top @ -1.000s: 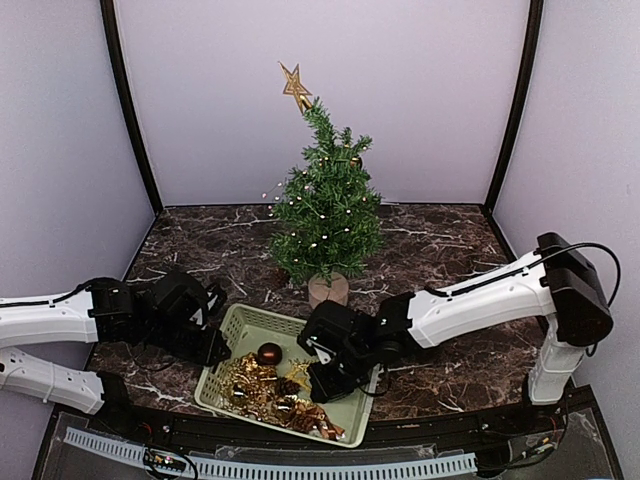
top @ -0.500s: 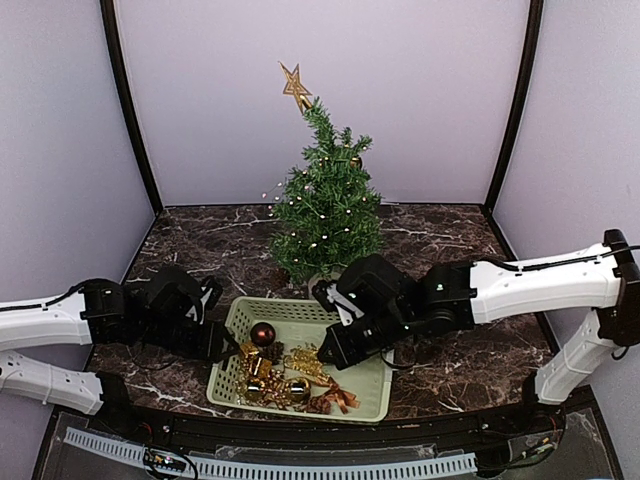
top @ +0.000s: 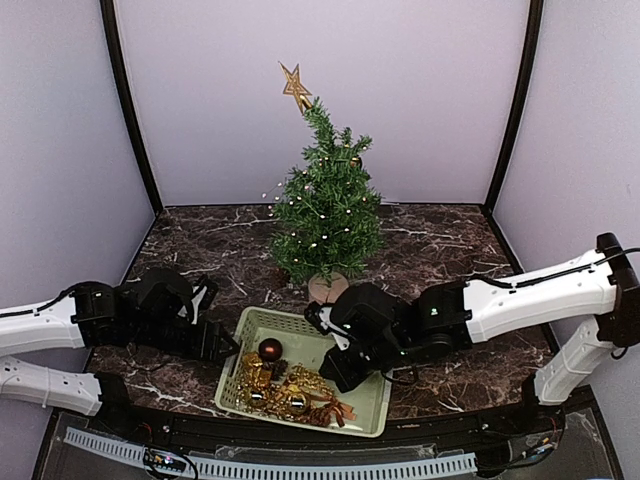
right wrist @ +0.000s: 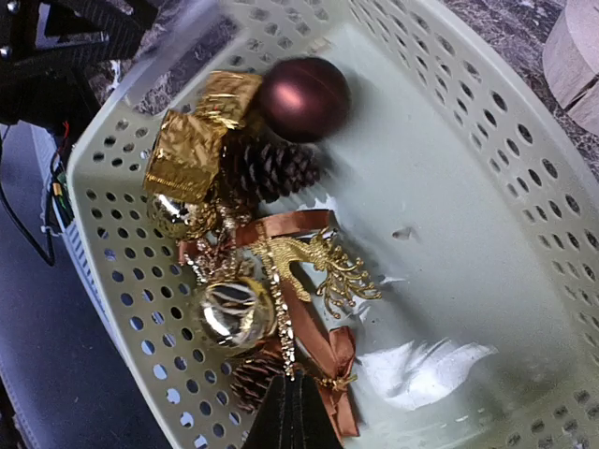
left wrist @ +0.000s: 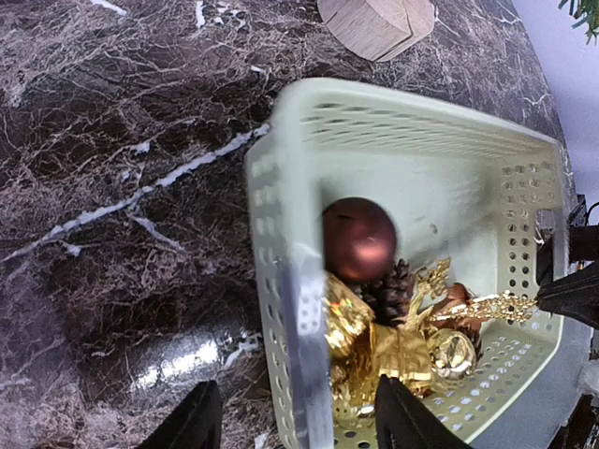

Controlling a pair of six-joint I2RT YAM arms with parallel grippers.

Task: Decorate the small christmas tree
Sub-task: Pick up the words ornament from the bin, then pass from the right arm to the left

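The small christmas tree (top: 325, 205) stands upright at mid-table on its wooden base (top: 328, 288), with a gold star (top: 295, 85) on top and tiny lights in its branches. In front of it lies a pale green basket (top: 365, 405) of ornaments. My left gripper (left wrist: 295, 426) is open, its fingers straddling the basket's left wall (left wrist: 281, 281) without touching it. My right gripper (right wrist: 293, 379) is inside the basket, shut on a thin gold glitter strand (right wrist: 284, 318) that runs up beside a gold reindeer (right wrist: 318, 262).
In the basket (right wrist: 487, 122) lie a brown ball (right wrist: 302, 98), pine cone (right wrist: 271, 168), gold gift boxes (right wrist: 187, 150), gold balls (right wrist: 229, 309) and a brown ribbon (right wrist: 323, 337). The tree's base (left wrist: 374, 23) sits just behind the basket. Purple walls enclose the dark marble table (top: 450, 240).
My left gripper has opened and let go of the basket's left wall. The basket has shifted and turned. My right arm swung up toward the tree, then back down into the basket.
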